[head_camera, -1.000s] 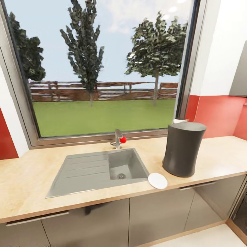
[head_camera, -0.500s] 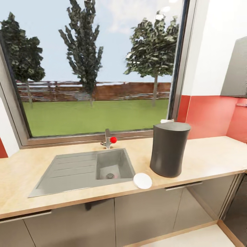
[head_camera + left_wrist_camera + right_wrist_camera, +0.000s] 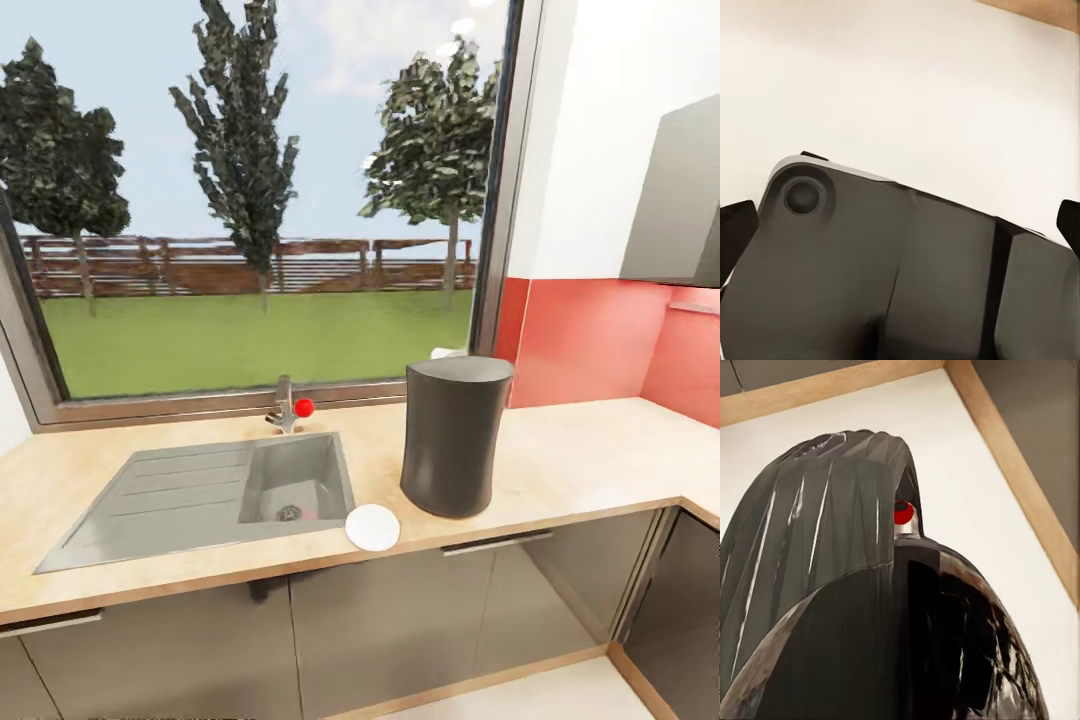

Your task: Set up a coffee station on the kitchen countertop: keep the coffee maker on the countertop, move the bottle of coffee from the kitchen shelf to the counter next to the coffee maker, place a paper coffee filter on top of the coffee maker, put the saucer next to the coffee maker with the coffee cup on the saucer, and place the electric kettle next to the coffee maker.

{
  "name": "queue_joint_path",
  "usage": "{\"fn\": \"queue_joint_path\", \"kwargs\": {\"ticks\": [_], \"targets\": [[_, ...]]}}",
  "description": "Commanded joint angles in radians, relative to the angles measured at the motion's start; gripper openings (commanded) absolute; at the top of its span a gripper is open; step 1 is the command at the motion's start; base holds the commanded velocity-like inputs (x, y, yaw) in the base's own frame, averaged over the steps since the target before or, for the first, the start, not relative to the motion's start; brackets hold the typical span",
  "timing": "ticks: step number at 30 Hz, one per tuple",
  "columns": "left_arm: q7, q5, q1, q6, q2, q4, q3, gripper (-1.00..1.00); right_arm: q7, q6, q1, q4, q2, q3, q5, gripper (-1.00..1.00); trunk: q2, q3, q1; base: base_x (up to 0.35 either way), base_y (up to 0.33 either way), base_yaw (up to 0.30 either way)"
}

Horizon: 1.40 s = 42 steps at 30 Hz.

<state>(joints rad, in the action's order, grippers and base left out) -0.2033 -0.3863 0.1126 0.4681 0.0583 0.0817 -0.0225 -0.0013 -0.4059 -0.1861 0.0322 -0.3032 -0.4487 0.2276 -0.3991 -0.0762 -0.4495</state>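
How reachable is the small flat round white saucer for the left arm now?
Probably not yet. The saucer lies uncovered at the light wood countertop's front edge, but the open left pincer faces a pale floor, not the counter.

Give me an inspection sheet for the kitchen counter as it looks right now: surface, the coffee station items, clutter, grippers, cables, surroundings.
Surface: light wood-grain kitchen countertop over grey cabinet fronts, with a grey sink and drainboard set into it.
Job's things: coffee maker upright on the countertop, right of the sink. Saucer flat near the front edge, between sink and coffee maker, nothing on it. A small white thing peeks out behind the coffee maker; cannot tell what it is.
Clutter: nothing seen.
Grippers: left and right cannot be judged; wrist views show dark close-up shapes over a pale floor.
Cables: nothing seen.
Surroundings: faucet with red knob, large window onto lawn and trees, red backsplash.
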Motion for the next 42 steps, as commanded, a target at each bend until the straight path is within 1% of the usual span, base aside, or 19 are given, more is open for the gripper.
{"fn": "queue_joint_path", "kwargs": {"ticks": [1,9,23,34,42], "targets": [[-0.008,-0.009,0.001,0.0,0.0,0.001,-0.002,1.0,0.0,-0.005,0.0,0.003,0.0,-0.008,0.007,-1.0,-0.001,0.0,0.0,0.0,-0.329,0.16],[-0.008,-0.009,0.001,0.0,0.0,0.001,-0.002,1.0,0.0,-0.005,0.002,0.003,0.004,-0.008,0.007,-1.0,-0.001,0.0,0.0,0.0,-0.329,0.223],[-0.008,-0.009,0.001,0.0,0.0,0.001,-0.002,1.0,0.0,-0.005,0.006,0.003,0.004,-0.008,0.007,-1.0,-0.001,0.0,0.0,-0.01,-0.327,0.023],[-0.008,-0.009,0.001,0.0,0.0,0.001,-0.002,1.0,0.0,-0.005,0.007,0.003,0.004,-0.008,0.007,-1.0,-0.001,0.0,0.0,-0.239,-0.219,0.0],[-0.008,-0.009,0.001,0.0,0.0,0.001,-0.002,1.0,0.0,-0.005,0.007,0.003,0.004,-0.008,0.007,-1.0,-0.001,0.0,0.0,-0.318,-0.051,0.0]]}}
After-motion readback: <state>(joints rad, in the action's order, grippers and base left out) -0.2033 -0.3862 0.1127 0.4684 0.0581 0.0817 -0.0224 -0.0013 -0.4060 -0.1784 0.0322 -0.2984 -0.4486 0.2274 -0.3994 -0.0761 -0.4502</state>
